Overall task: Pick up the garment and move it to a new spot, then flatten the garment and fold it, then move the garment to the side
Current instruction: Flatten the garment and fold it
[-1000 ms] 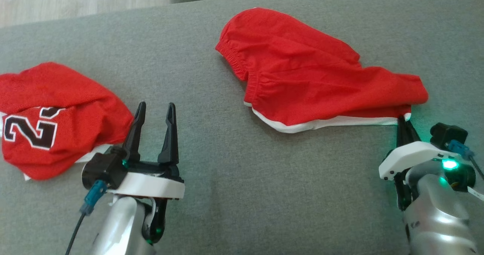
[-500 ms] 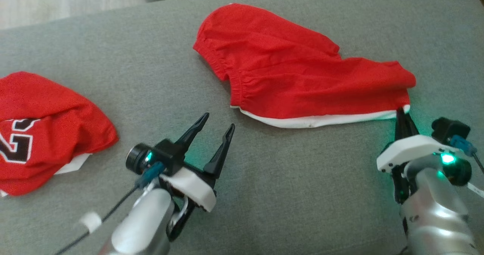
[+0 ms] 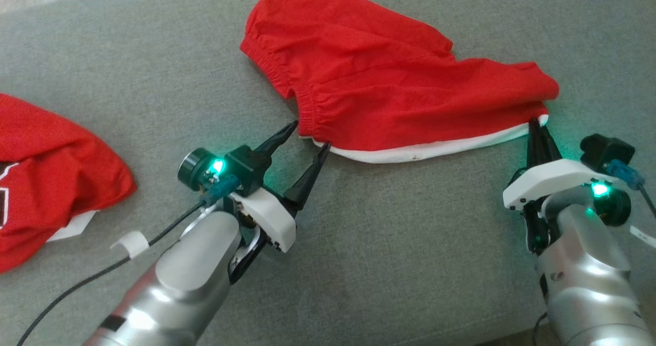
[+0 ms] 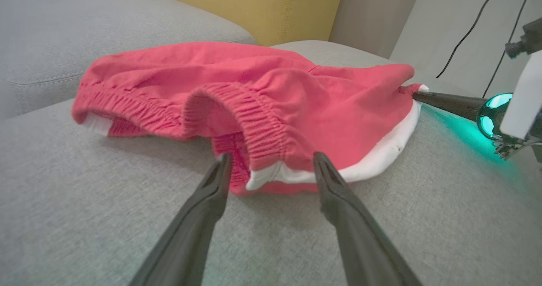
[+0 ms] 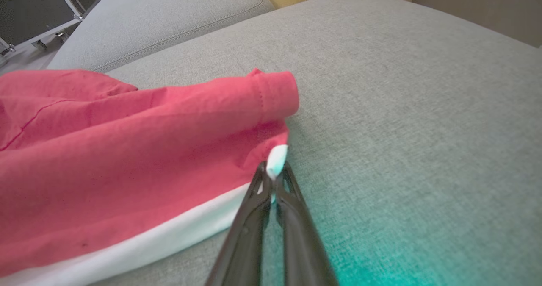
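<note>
Red shorts point(image 3: 389, 79) — right gripper point(image 3: 535, 125) clenched on hem corner, left gripper point(image 3: 311, 135) jaws spread at waistband — presumably to stretch flat.

The garment point(image 3: 389, 79) is thin, matt cloth with a puckered elastic band, the sofa point(image 3: 410, 243) a coarse grey weave, the left gripper point(image 3: 312, 134) smooth dark plastic.

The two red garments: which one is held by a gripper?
The shorts with the white hem; the right gripper pinches their corner. The other red garment lies apart at the left.
</note>
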